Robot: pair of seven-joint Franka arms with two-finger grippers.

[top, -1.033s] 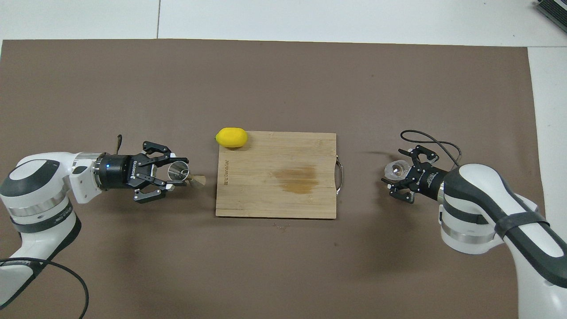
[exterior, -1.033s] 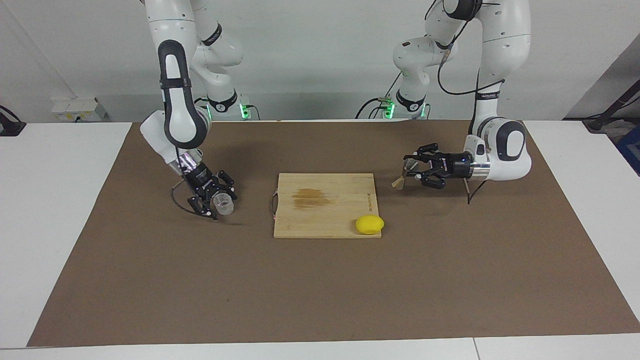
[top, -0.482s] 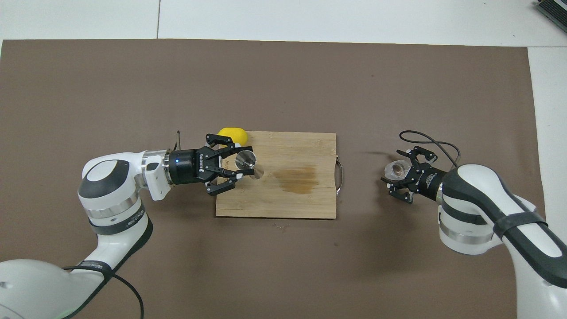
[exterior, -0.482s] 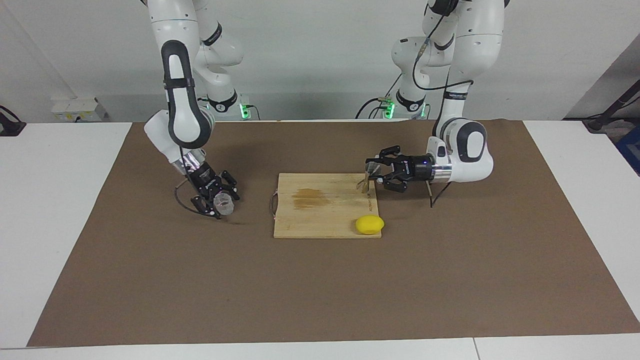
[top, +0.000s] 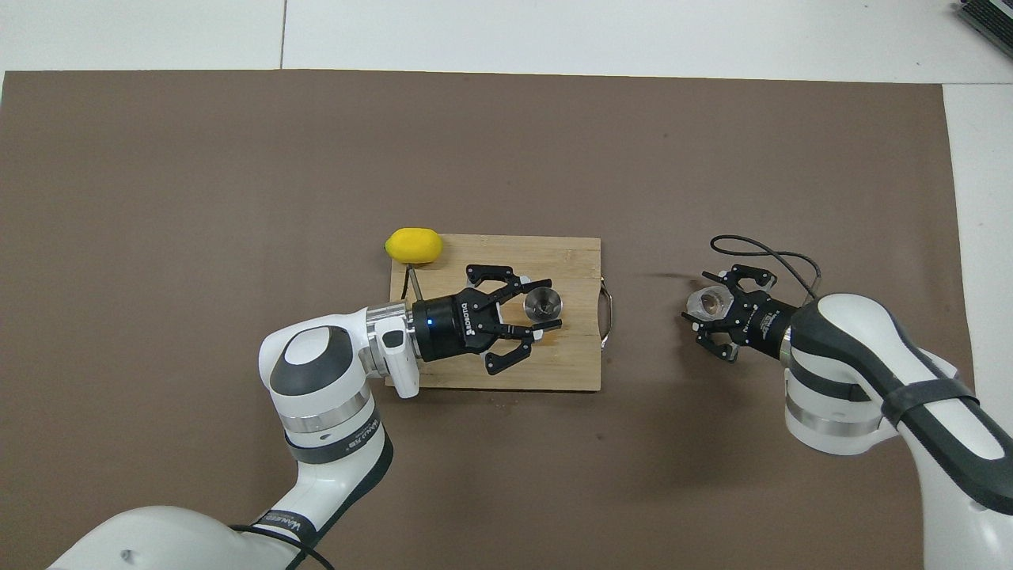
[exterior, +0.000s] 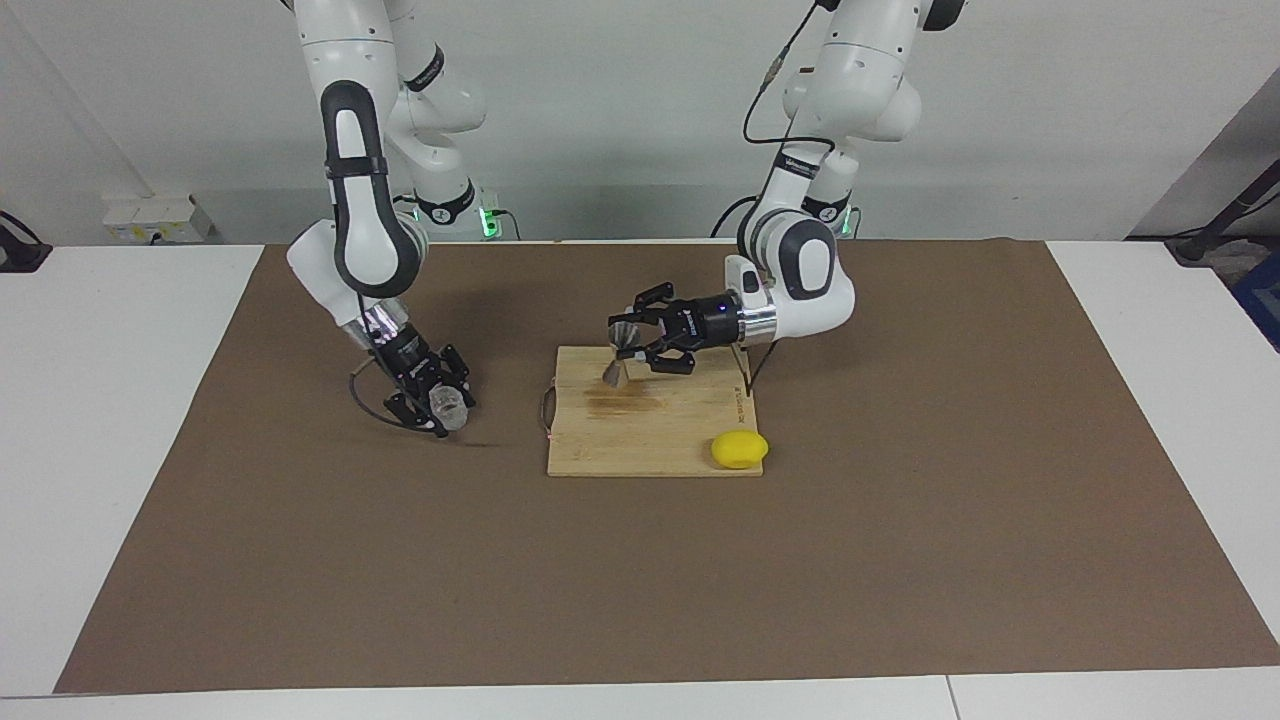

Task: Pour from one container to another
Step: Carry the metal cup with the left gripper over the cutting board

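Facing view: the left gripper (exterior: 628, 347) reaches sideways over a pale rectangular wooden cutting board (exterior: 660, 440), its fingers clamped on the narrow waist of a small silver metal hourglass-shaped jigger (exterior: 621, 357). The jigger stands nearly upright, its lower cone well above the board near a darker stain (exterior: 622, 394), not touching it. A yellow oval lemon (exterior: 740, 449) lies at the board's corner toward the left arm's end, farther from the robots than this gripper. Toward the right arm's end, the right gripper (exterior: 440, 403) angles down low over the brown paper mat (exterior: 300, 560), its fingers around a small clear short cylindrical cup (exterior: 447, 407); whether they press it cannot be told.

Overhead view: the left gripper (top: 540, 313) lies over the board (top: 578, 372), with the jigger (top: 543, 302) showing its open round mouth between the fingers. The lemon (top: 413, 245) sits at the board's corner. The right gripper (top: 707, 310) surrounds the cup (top: 707, 301), well apart from the board.
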